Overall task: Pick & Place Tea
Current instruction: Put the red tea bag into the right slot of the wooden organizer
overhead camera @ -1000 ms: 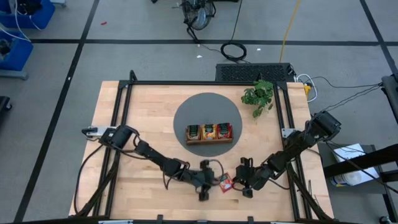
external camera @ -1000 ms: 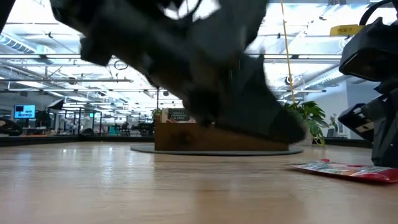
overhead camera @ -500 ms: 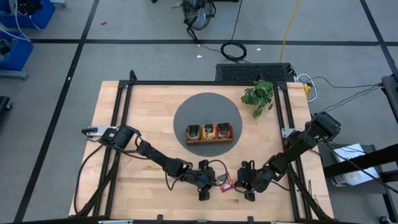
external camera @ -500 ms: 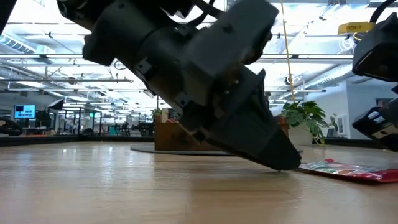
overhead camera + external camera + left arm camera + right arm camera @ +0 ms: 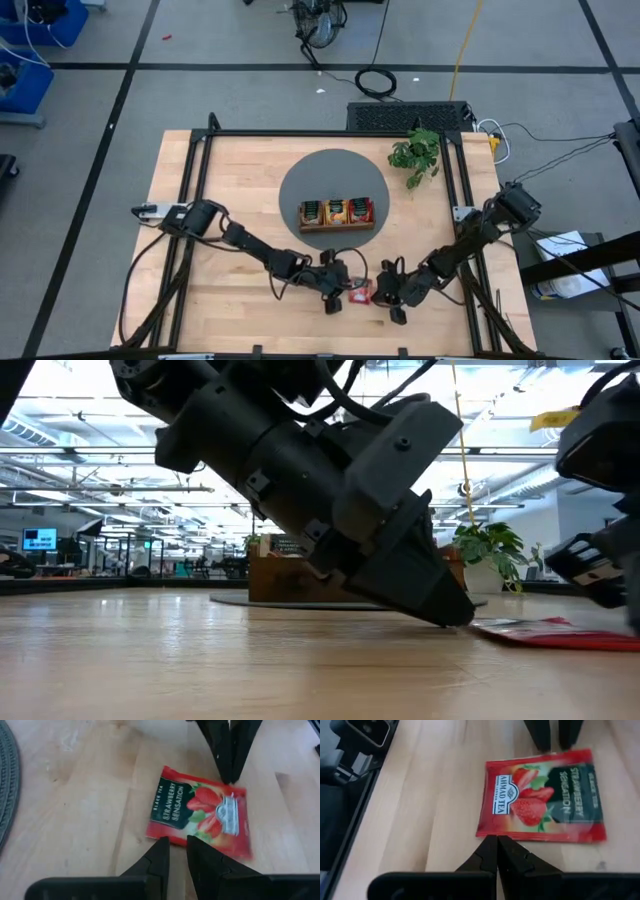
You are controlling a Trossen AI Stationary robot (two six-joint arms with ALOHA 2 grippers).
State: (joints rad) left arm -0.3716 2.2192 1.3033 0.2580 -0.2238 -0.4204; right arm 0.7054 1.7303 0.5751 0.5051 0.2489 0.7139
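Jaws: left slightly parted, right pressed together; both moved closer to red sachet.

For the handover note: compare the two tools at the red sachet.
The left tool shows a narrow gap between its fingers; the right tool is shut. They meet the red sachet from opposite sides, left tool at its dark-label end, right tool at its brand end. Both are low at the table; neither holds it.

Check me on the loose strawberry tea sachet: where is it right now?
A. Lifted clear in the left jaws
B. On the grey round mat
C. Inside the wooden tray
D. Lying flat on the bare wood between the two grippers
D: the strawberry tea sachet lies flat on the wooden table, with the left gripper at one edge and the right gripper at the opposite edge.
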